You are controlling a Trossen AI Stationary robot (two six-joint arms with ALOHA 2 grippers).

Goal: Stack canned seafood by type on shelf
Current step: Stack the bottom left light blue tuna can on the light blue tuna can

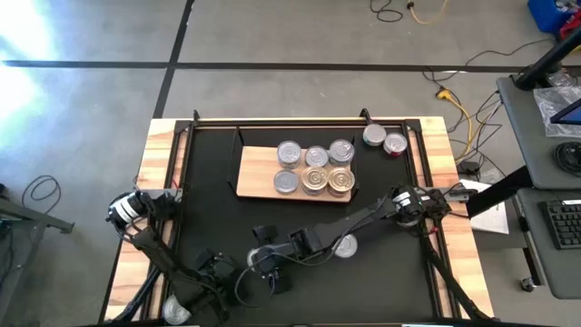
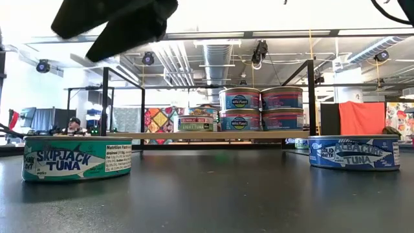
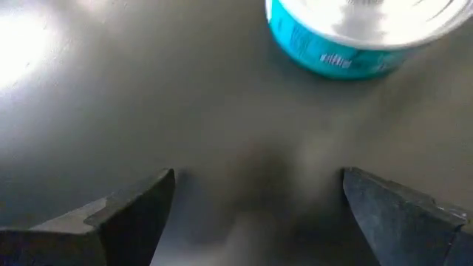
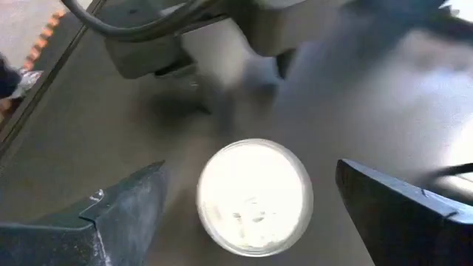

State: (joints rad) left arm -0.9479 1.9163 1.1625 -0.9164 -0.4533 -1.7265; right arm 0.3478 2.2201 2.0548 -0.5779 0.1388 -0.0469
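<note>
Skipjack tuna tin (image 2: pixel 76 159) sits closest on the black mat (image 1: pixel 209 209), an albacore tin (image 2: pixel 354 153) across from it. Beyond, the shelf (image 1: pixel 259 173) carries stacked tins. Right gripper (image 4: pixel 247 210) hangs spread wide over a silver-topped can (image 4: pixel 254 196). Left gripper (image 3: pixel 259 203), gaping too, hovers low beside a teal can (image 3: pixel 355 37).

A robotics lab or workshop: bare grey concrete floor (image 1: pixel 300 36) with loose yellow and black cables (image 1: pixel 454 100), exposed silver ceiling ducts (image 2: pixel 217 61), and a grey desk with a black keyboard (image 1: pixel 565 222) at right.
</note>
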